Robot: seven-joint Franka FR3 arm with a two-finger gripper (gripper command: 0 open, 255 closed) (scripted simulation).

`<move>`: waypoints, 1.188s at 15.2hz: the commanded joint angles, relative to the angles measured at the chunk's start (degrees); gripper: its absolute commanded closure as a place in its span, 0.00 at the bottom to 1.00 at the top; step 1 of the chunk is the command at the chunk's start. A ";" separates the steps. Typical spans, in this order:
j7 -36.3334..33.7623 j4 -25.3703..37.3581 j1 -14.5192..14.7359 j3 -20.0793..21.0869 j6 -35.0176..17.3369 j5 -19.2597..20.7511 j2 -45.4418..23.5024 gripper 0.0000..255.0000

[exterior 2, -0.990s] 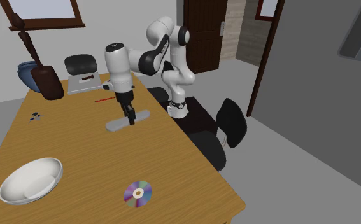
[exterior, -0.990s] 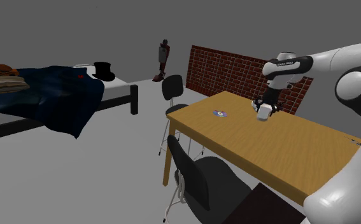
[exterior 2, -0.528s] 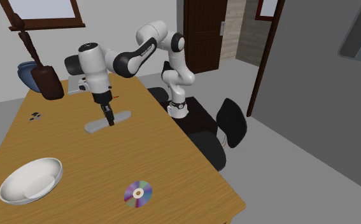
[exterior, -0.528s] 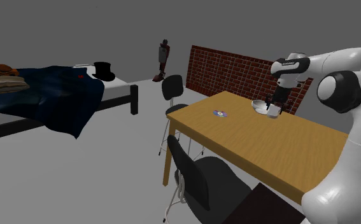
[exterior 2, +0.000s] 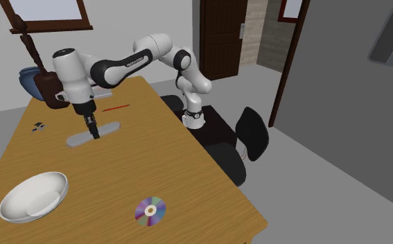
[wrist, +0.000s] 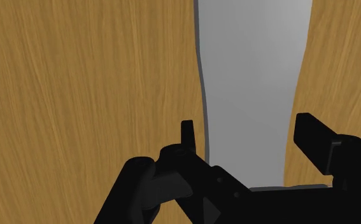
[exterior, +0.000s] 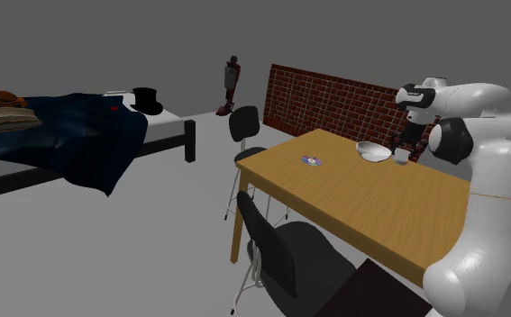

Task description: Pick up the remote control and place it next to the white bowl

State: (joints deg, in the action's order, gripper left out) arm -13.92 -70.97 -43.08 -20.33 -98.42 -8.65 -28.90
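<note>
The remote control (exterior 2: 108,127) is a long, flat, light-grey slab, and my gripper (exterior 2: 91,129) is shut on its middle, low over the wooden table (exterior 2: 188,180). In the wrist view the remote control (wrist: 252,76) runs away from my gripper (wrist: 249,137), clasped between the two black fingers (wrist: 187,135). The white bowl (exterior 2: 34,196) sits near the table's corner, well apart from the remote, toward the second exterior view's lower left. In the shoulder view the white bowl (exterior: 373,150) lies just left of my gripper (exterior: 400,151).
A shiny disc (exterior 2: 150,210) lies near the table's front edge. A brown object (exterior 2: 51,90), a blue vase (exterior 2: 28,78), a red pencil (exterior 2: 115,108) and a small dark item (exterior 2: 39,126) occupy the far end. Black chairs (exterior 2: 250,135) stand beside the table.
The arm has swung the held remote across the table to the second exterior view's left; in the shoulder view it has gone right, past the bowl. The grip stayed shut.
</note>
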 commanded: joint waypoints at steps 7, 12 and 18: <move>3.22 11.08 -5.13 0.30 2.41 -2.43 -8.78 1.00; 3.45 6.40 -4.47 0.31 -1.75 -2.42 -8.34 1.00; 3.71 1.96 -3.96 0.42 -6.27 -2.59 -8.50 1.00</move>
State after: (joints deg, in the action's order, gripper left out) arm -10.35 -68.51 -46.99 -19.93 -103.96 -11.16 -37.23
